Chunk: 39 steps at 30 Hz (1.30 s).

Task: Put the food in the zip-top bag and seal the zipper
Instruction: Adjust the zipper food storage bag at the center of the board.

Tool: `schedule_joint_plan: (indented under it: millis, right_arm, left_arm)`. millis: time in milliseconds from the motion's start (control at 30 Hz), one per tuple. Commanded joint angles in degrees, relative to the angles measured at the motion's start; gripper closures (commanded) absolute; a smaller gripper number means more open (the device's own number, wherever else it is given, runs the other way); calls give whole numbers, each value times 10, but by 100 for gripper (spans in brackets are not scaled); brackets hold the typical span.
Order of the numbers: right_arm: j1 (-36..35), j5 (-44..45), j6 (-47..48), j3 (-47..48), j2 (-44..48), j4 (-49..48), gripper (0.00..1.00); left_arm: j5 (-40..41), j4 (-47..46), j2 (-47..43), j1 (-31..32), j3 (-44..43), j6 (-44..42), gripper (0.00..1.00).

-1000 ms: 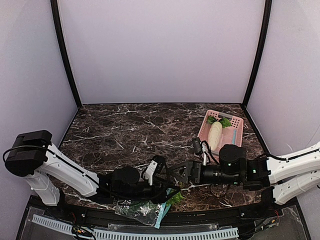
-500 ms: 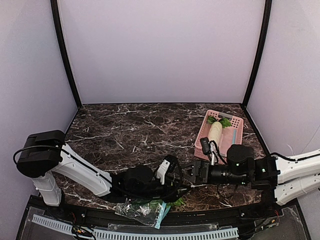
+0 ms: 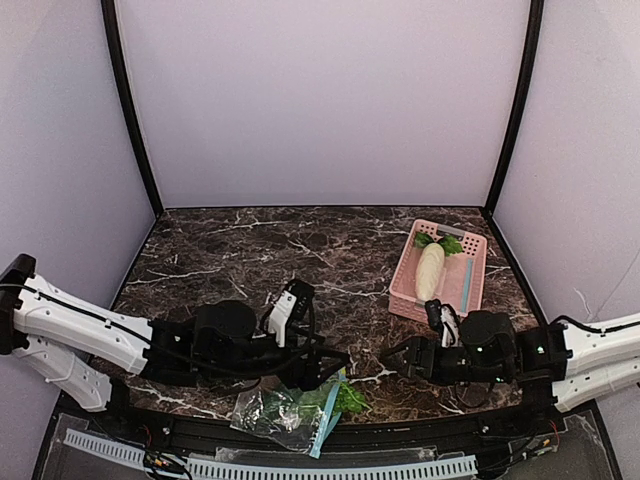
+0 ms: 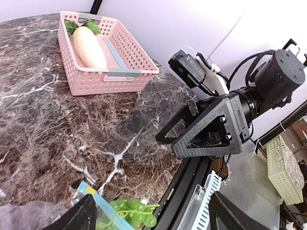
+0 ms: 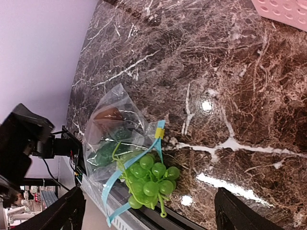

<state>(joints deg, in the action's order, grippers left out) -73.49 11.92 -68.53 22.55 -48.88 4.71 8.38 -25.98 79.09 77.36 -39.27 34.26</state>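
Observation:
The clear zip-top bag lies at the table's near edge and overhangs it. Its teal zipper gapes open. Inside are a brown-orange lump and a smooth, oblong dark green piece. A bunch of light green toy grapes lies in the bag's mouth, half out; it also shows in the left wrist view. My left gripper is open and empty just above the mouth. My right gripper is open and empty to the right, facing the bag.
A pink basket at the back right holds a white toy radish with green leaves and a teal stick. The table's black front rail runs just below the bag. My two grippers face each other across a clear gap.
My right gripper has drawn back to the right, away from the bag. My left arm has swung lower and its gripper shifted left. The bag and grapes have stayed put.

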Motion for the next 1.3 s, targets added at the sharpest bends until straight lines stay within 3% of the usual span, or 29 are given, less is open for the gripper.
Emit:
schedule_joint_plan:
  millis: [0, 167, 367, 600, 833, 900, 1267]
  right_arm:
    - [1, -21, -25, -12, -11, 7, 13]
    - [0, -78, -19, -13, -102, -68, 27]
    - [-8, -146, -8, 17, -229, -160, 40]
    - [-19, -186, -24, 26, -308, -250, 50]
    - [-25, -217, -35, 49, -356, -303, 59]
    - [-29, -227, -37, 58, -368, -312, 60]
    - [-38, -248, -49, 87, -438, -368, 74]
  left_arm:
    - [19, 266, -67, -21, -15, 32, 17]
    - [5, 428, -116, -54, -15, 99, 13]
    - [-28, 456, -192, -94, 62, 158, 17]
    - [-67, 424, -252, -114, 158, 216, 19]
    - [-121, 302, -266, -114, 224, 253, 23]
    - [-126, 298, -267, -114, 226, 253, 25]
    - [-183, 197, -243, -109, 252, 270, 61]
